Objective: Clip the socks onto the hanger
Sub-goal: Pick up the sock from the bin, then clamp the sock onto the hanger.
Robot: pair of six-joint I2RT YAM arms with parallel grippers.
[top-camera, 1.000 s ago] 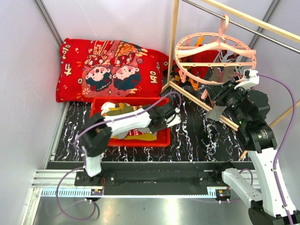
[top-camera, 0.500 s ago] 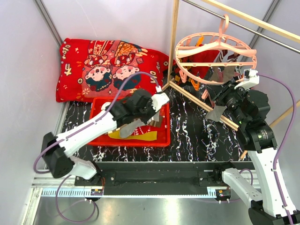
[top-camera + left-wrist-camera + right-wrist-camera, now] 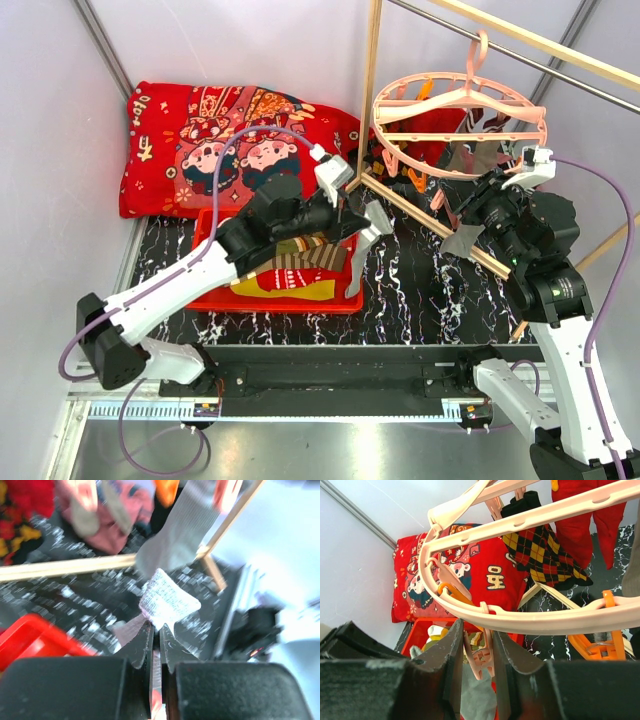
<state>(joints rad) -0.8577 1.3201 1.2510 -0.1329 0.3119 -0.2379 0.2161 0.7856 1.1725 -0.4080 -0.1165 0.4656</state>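
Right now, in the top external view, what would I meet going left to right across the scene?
Red cartoon cushion → grey sock, pinched in the left gripper → pink ring hanger. The rest overlaps these, so I leave it out.

red cushion (image 3: pixel 200 130) at back | red bin (image 3: pixel 290 304) on marble tabletop (image 3: pixel 410 290) | wooden pole (image 3: pixel 366 90) upright

Pale-pink hanger (image 3: pixel 535 622), grey sock (image 3: pixel 362 245)
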